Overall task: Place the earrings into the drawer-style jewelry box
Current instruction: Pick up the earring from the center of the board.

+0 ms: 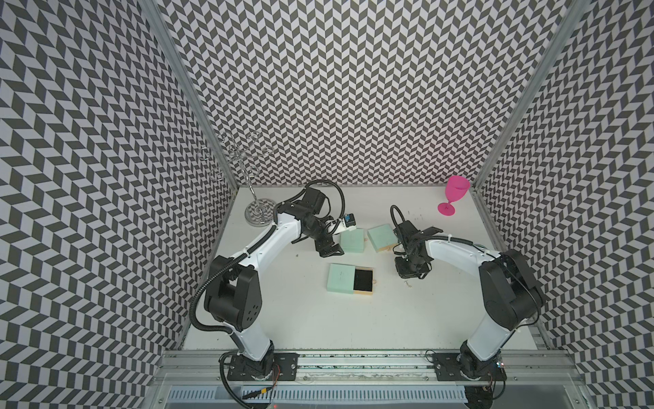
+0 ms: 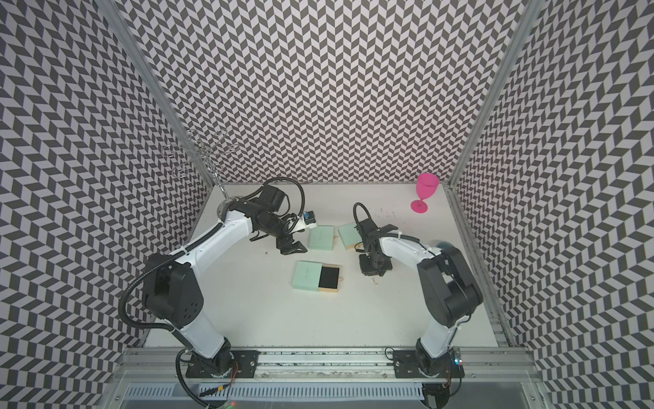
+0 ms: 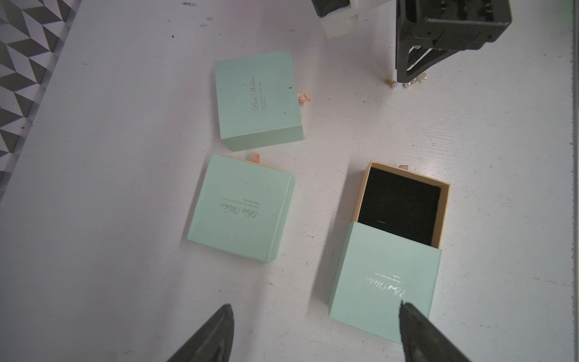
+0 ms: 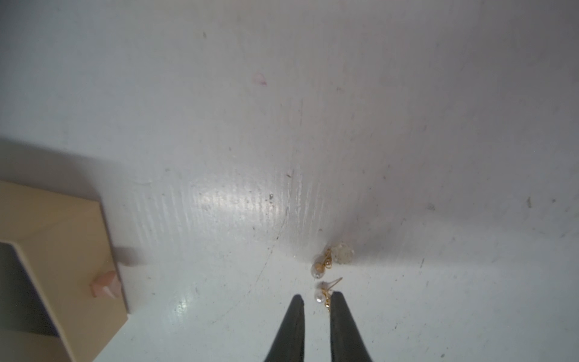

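the job looks barely begun from where i stand: the drawer-style jewelry box [image 1: 341, 279] sits mid-tabletop [image 1: 318, 318] with its drawer [image 3: 401, 203] pulled out of the mint sleeve, and the black foam inside looks bare, with no earring in it that i can make out. the earrings [image 4: 326, 269], tiny pearl beads on gold-coloured posts, lie in a small cluster on the bare tabletop just beside the open drawer end, well apart from the two shut mint boxes [image 3: 257, 100] further back. so the opening of the drawer is done; picking up the earrings, carrying them over and dropping them onto the foam is all left, by my reckoning. the right jaws are down at the tabletop, pointing straight at the cluster and drawn nearly together, with only a narrow gap; one pearl earring [image 4: 319, 297] sits in that gap at the tips, close against one finger, but i cannot tell whether it is truly pinched or merely lying between them. the left jaws hang above the tabletop near the sleeve end of the open box, spread wide, holding and touching nothing.
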{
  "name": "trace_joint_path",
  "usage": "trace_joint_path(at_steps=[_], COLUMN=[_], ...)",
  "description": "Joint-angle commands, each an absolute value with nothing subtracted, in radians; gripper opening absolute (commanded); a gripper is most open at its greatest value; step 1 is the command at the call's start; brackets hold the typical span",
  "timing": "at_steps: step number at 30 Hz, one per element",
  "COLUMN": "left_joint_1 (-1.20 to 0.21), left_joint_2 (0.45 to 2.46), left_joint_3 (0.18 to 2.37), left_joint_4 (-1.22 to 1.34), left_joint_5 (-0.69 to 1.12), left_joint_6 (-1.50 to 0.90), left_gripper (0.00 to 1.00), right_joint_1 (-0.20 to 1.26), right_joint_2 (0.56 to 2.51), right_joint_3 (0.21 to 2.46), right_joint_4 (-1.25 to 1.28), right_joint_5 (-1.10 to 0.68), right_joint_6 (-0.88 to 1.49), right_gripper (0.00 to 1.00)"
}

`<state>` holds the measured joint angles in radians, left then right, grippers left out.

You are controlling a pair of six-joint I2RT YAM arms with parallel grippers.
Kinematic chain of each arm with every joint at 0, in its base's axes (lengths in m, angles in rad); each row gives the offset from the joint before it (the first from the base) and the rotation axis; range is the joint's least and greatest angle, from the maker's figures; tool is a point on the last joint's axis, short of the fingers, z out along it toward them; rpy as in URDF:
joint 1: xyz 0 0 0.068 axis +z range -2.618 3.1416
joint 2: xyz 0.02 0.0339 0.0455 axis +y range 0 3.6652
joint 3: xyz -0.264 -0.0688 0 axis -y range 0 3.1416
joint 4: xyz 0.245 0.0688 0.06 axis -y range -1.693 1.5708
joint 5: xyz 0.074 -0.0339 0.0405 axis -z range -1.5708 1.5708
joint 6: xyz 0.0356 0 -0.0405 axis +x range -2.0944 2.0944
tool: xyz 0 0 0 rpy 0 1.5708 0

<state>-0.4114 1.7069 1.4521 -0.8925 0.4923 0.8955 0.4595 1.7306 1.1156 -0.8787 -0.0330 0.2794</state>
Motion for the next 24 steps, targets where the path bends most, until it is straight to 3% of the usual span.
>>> trace_joint_path(at_steps=[1,24], left_joint_1=[-0.406,-0.402], left_joint_2=[1.673,1.676], left_joint_3=[1.44,1.437], left_joint_4=[-0.893,-0.877], left_joint_5=[0.532,0.535], left_joint_6=[0.881,0.876], left_gripper=[0.84,0.84], right_joint_1=[0.455,0.456], right_joint_2=[1.745,1.82], right_joint_3=[1.121,1.159], right_joint_4=[-0.879,-0.859], right_joint_5=[-0.008,-0.028], right_joint_6=[0.268,0.248], right_gripper=[0.17,0.17])
